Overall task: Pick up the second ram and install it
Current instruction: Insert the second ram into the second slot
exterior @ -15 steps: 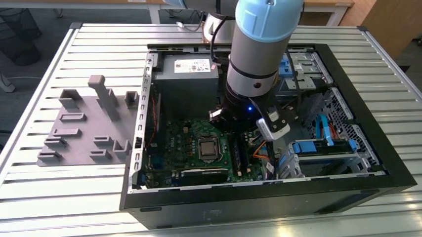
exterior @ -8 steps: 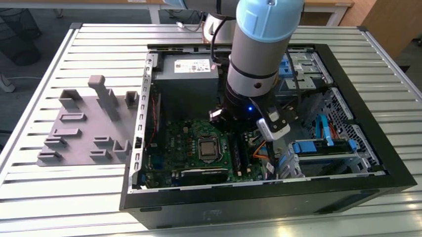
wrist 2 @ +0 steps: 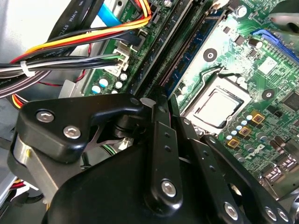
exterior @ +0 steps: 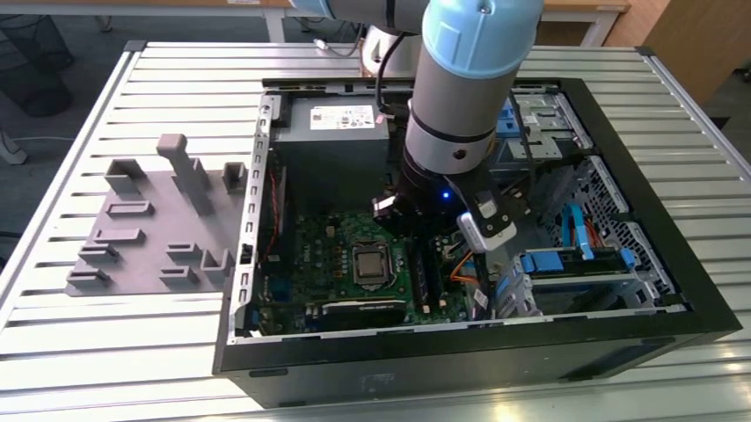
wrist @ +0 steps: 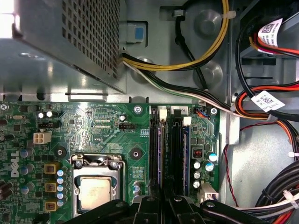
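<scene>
In both wrist views the second ram (wrist: 160,149) (wrist 2: 195,44), a thin blue stick, stands on edge in the second memory slot from the processor socket (wrist: 96,189). My gripper (wrist: 163,205) (wrist 2: 161,100) sits directly over the stick's middle. Its black fingers are drawn together with just a narrow slit between them, in line with the stick. Another blue stick (wrist: 186,154) stands two slots farther from the socket. In the exterior view my arm (exterior: 452,132) reaches down into the open computer case (exterior: 657,334) over the green motherboard (exterior: 340,264).
The grey power supply (exterior: 334,141) fills the case's far left corner. Bundled cables (wrist: 261,107) run beside the slots, and blue drive latches (exterior: 551,261) sit at the exterior view's right. A grey parts fixture (exterior: 164,220) lies on the slatted table at the exterior view's left.
</scene>
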You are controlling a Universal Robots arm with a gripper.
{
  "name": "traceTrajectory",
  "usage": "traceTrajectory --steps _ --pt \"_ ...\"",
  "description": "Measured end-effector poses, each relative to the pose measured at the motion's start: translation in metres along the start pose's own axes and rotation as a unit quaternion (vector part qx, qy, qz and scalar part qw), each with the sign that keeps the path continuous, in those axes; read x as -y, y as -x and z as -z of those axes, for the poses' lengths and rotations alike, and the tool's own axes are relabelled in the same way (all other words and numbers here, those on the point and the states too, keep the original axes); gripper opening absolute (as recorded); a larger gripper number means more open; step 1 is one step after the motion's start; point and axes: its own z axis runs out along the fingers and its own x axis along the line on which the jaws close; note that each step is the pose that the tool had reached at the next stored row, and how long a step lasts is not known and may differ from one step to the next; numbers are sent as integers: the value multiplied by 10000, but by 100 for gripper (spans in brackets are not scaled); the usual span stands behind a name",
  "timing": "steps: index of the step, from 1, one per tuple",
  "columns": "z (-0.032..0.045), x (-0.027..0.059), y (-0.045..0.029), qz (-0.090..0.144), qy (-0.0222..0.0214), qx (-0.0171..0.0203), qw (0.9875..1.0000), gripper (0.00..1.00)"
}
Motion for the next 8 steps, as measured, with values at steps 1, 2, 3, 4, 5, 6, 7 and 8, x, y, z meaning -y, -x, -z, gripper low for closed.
traceTrajectory --steps 1,2,3,4,5,6,7,8 --pt "-1 0 1 1 0 0 10000 14" --pt "-1 0 1 1 1 0 10000 14" --pt "-2 0 1 1 1 0 10000 14" --pt "-2 0 1 1 1 0 10000 14" --pt "-2 0 1 1 1 0 10000 14" --pt "-2 0 1 1 1 0 10000 14" --pt "-2 0 1 1 1 0 10000 14" --pt "-2 0 1 1 1 0 10000 14"
